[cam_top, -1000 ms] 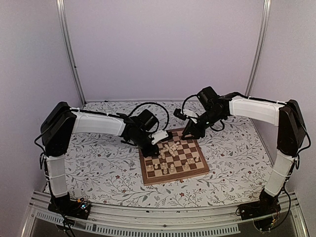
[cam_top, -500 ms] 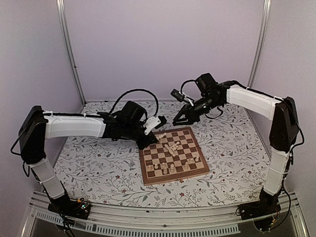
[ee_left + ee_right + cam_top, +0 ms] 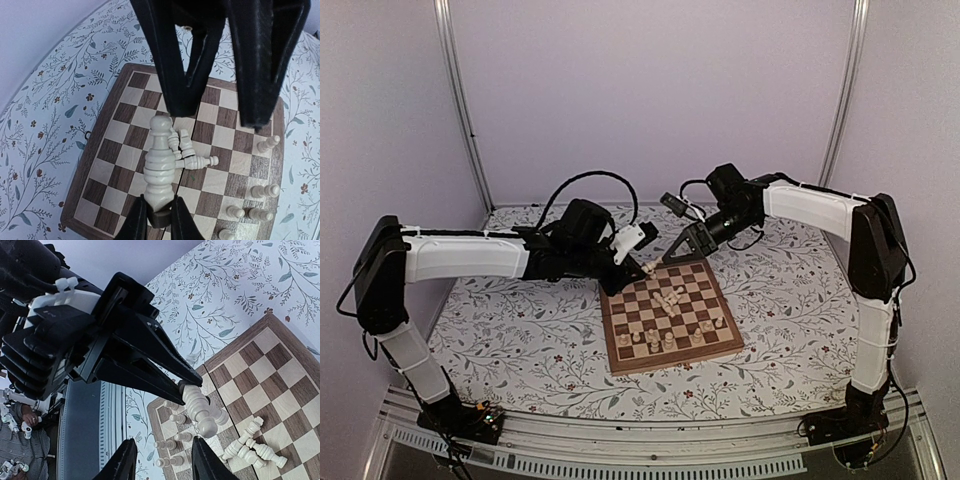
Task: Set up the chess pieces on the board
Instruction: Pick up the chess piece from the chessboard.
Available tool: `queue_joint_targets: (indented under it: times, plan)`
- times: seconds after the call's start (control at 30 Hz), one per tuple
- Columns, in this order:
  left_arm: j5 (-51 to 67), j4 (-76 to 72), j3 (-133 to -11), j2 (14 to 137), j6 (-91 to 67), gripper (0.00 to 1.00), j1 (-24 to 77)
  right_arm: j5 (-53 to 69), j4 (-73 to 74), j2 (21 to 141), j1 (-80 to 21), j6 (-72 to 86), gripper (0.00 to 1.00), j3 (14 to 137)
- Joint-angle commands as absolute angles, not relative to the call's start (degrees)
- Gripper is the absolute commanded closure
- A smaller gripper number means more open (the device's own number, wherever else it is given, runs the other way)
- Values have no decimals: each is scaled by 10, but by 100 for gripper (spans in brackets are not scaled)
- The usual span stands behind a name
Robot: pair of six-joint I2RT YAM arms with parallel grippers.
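The board lies in the middle of the table. My left gripper hovers over the board's far left corner, shut on the base of a cream chess piece; the piece sticks out forward from the left gripper. My right gripper faces it from the right, open; the held piece hangs just ahead of the right gripper and touches neither of its fingers. Several pieces lie toppled mid-board. Others stand along the near rows.
A floral tablecloth covers the table around the board. Pale walls and two metal posts close in the back. A metal rail runs along the near edge, between the arm bases.
My left gripper has lifted off the board with the piece and swung toward the far corner. My right gripper has moved left toward it, and its jaws have spread wider.
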State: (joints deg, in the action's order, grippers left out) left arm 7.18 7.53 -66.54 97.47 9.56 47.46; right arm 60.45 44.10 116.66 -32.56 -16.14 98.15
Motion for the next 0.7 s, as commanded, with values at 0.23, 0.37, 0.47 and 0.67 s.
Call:
queue_joint_targets:
  times: [0.23, 0.37, 0.47, 0.67]
  plan:
    - [96, 59, -663, 955, 90, 100, 470, 618, 428, 1191, -327, -131, 64, 1003]
    - [90, 60, -663, 956, 90, 100, 470, 600, 430, 1185, -326, -134, 65, 1008]
    - [88, 67, -668, 960, 90, 100, 470, 580, 432, 1173, -321, -141, 66, 1012]
    - [93, 68, -670, 960, 90, 100, 470, 550, 430, 1161, -314, -145, 63, 1012]
